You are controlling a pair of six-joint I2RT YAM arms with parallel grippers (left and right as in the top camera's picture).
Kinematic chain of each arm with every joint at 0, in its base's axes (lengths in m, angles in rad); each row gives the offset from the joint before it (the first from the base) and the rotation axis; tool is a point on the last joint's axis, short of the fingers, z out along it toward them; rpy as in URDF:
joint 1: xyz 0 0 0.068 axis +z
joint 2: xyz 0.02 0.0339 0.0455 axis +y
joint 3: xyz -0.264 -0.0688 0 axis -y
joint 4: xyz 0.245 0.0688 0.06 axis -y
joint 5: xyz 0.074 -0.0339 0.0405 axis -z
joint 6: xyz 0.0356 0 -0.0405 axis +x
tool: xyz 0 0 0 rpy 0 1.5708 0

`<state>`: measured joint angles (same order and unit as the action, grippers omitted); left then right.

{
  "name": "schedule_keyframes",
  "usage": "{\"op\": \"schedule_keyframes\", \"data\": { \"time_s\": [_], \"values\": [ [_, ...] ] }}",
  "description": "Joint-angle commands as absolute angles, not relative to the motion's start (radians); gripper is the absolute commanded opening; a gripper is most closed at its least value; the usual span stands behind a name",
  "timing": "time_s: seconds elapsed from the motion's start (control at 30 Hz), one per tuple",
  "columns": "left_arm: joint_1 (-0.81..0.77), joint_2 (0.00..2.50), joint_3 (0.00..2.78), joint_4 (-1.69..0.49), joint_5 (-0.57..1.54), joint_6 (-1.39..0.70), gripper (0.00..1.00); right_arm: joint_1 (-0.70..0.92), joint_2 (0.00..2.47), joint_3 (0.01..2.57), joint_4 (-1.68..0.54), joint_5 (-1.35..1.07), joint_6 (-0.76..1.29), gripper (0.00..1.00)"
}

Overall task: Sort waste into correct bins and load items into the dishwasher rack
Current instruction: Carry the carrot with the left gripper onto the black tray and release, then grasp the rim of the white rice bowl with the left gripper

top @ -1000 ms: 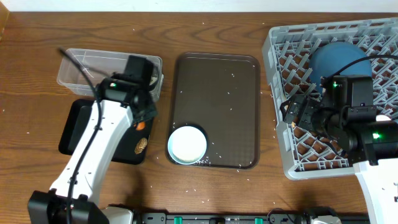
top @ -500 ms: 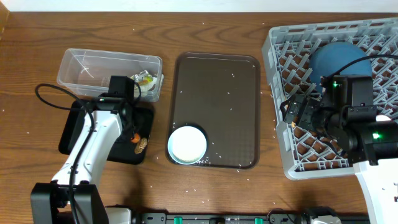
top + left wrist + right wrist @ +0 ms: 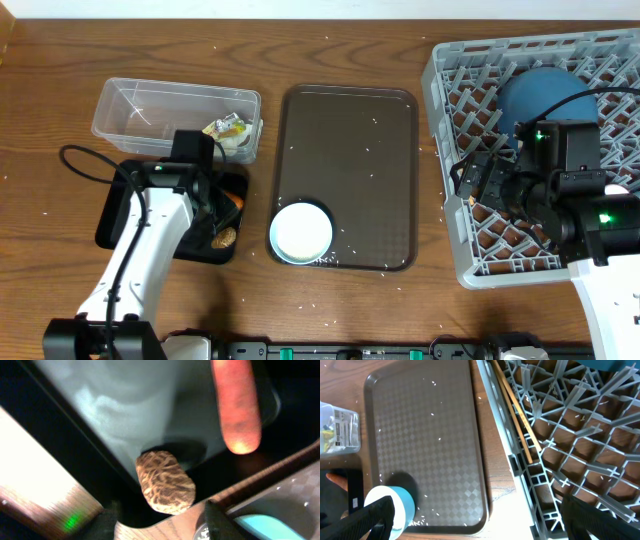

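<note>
two arms | left fingers (image 3: pixel 213 208) over black tray (image 3: pixel 112 222) | right fingers (image 3: pixel 470 183) by rack (image 3: pixel 450 120)

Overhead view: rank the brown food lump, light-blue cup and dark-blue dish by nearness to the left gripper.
1. brown food lump, black tray, beside the left gripper
2. light-blue cup, on the brown tray
3. dark-blue dish, in the rack, far right

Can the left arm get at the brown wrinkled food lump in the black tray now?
Probably yes: the left gripper hangs above the brown wrinkled food lump with jaws apart, nothing covers it, and the orange carrot lies apart from it.
</note>
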<state>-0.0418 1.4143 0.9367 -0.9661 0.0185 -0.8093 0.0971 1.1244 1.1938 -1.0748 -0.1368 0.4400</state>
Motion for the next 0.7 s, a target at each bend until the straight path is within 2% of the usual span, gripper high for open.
{"op": "schedule_keyframes", "data": {
  "time_s": [0.0,0.07,0.13,0.37,0.63,0.67],
  "values": [
    [-0.039,1.411,0.884,-0.968,0.021,-0.798,0.36,0.086,1.119,1.197,-1.07,-0.127,0.429,0.99],
    [-0.039,1.411,0.865,-0.973,0.045,-0.793,0.27,0.086,1.119,1.197,-1.071,-0.128,0.429,0.99],
    [-0.039,1.411,0.86,-0.979,0.064,-0.778,0.23,0.086,1.119,1.197,-1.07,-0.128,0.429,0.99],
    [-0.039,1.411,0.798,-0.936,0.064,-0.779,0.23,0.086,1.119,1.197,-1.074,-0.128,0.429,0.99],
    [-0.038,1.41,0.721,-0.72,0.043,-0.778,0.22,0.086,1.118,1.197,-1.071,-0.128,0.429,0.99],
    [-0.038,1.409,0.731,-0.722,0.046,-0.777,0.19,0.086,1.118,1.197,-1.074,-0.128,0.429,0.99]
  ]
}}
